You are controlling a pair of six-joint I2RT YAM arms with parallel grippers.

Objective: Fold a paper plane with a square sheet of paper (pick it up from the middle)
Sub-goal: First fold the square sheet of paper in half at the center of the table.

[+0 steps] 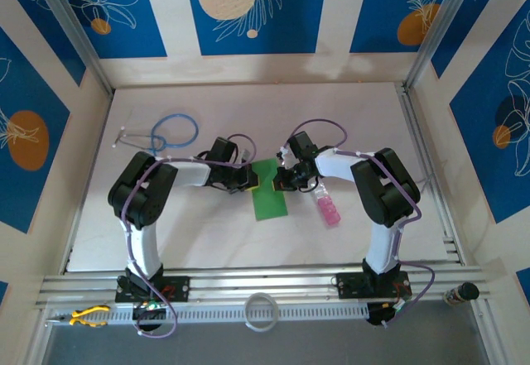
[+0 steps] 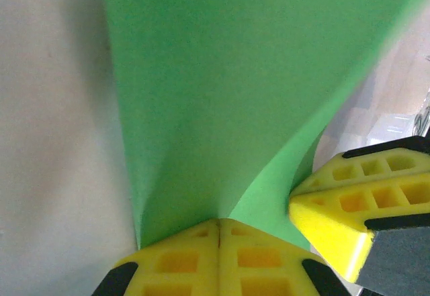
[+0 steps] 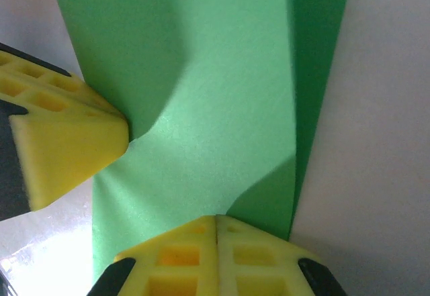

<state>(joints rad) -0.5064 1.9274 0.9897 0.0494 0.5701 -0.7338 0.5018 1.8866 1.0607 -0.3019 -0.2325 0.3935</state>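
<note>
- Currently the left end effector (image 2: 219,225) and right end effector (image 3: 216,221) each pinch the square sheet of paper (image 1: 271,199) at the bench (image 1: 182,232) centre.
- Opposed grips likely hold its raised fold taut for creasing.

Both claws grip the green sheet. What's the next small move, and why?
Probably lower the left claw toward the table to flatten the raised flap. It and the right claw are both shut on the square sheet of paper, which bulges uncreased between them.
</note>
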